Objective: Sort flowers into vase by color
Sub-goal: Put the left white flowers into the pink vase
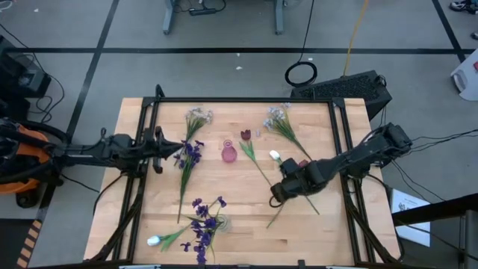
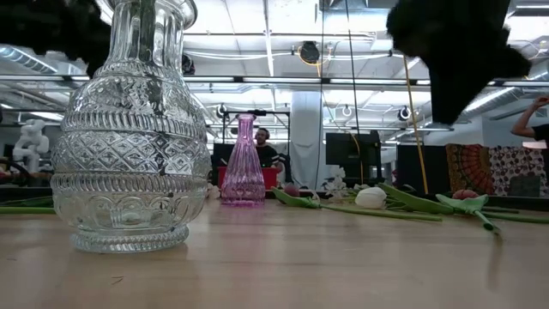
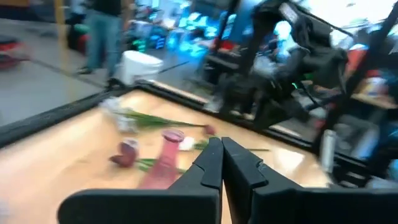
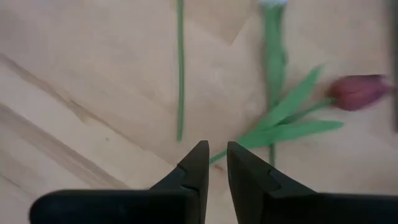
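Right gripper (image 1: 278, 196): right of centre in the high view, fingers nearly together, empty, well above the surface (image 1: 246, 224). Nearest flowers: red tulip (image 4: 359, 92) and white tulip (image 1: 275, 155), stems running diagonally just beside it. Left gripper (image 1: 178, 146): left of centre, closed, empty, pointing at the pink vase (image 1: 228, 153). Clear vase (image 2: 130, 129): lower centre. No legible writing.
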